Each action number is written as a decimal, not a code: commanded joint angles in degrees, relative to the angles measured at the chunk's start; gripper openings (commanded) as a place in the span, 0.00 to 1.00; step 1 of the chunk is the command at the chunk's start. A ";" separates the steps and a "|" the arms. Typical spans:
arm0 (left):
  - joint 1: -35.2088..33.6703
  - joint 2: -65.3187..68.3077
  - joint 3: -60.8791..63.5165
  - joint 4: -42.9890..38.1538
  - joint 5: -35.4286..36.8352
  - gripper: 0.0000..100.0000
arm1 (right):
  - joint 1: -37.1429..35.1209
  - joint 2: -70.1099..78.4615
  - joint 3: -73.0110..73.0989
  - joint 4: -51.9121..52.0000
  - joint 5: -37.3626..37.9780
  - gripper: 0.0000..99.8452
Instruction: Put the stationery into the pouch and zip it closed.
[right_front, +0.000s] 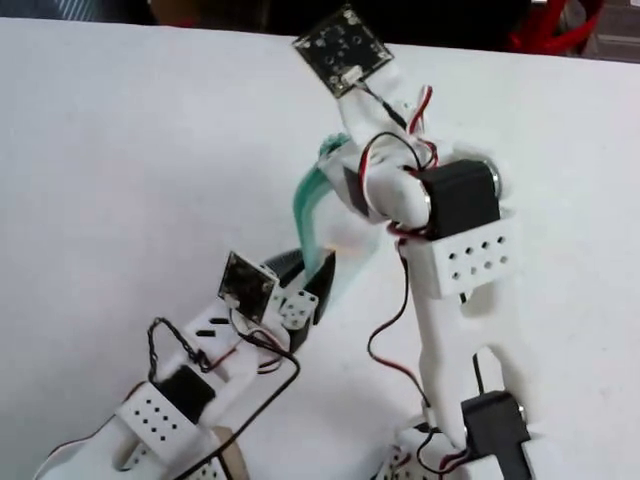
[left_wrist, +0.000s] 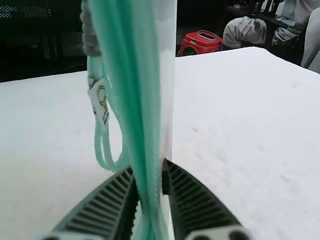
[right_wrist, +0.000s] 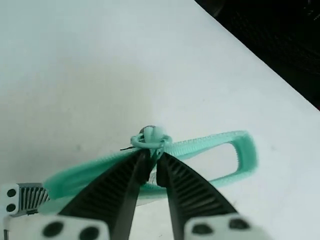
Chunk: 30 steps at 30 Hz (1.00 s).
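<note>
A mint-green pouch (right_front: 312, 215) hangs on edge above the white table (right_front: 120, 150), between my two arms. My left gripper (left_wrist: 150, 170) is shut on the pouch's zipper edge (left_wrist: 140, 75); in the high view it (right_front: 312, 272) sits at the pouch's near end. A thin green cord loop (left_wrist: 105, 145) with a small tag (left_wrist: 100, 102) dangles beside the pouch. My right gripper (right_wrist: 151, 155) is shut on the round zipper pull (right_wrist: 150, 137) at the far end, by the carry loop (right_wrist: 245, 155). I cannot tell what the pouch contains.
My right arm (right_front: 450, 220) stands over the table's middle right. A red stool (left_wrist: 200, 42) and grey cloth (left_wrist: 245, 30) lie beyond the table's far edge. Bare white tabletop spreads to the left (right_front: 120, 150) and right of the arms.
</note>
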 joint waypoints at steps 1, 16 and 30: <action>0.75 -0.04 -0.53 -0.79 0.26 0.02 | 4.79 0.04 -0.44 -2.15 -0.62 0.02; 0.57 0.04 -0.44 -0.79 0.26 0.02 | 7.43 -0.04 0.00 -3.21 -0.79 0.02; -4.44 -0.40 -5.98 -0.88 0.70 0.03 | -1.71 -1.80 5.10 4.35 -0.88 0.02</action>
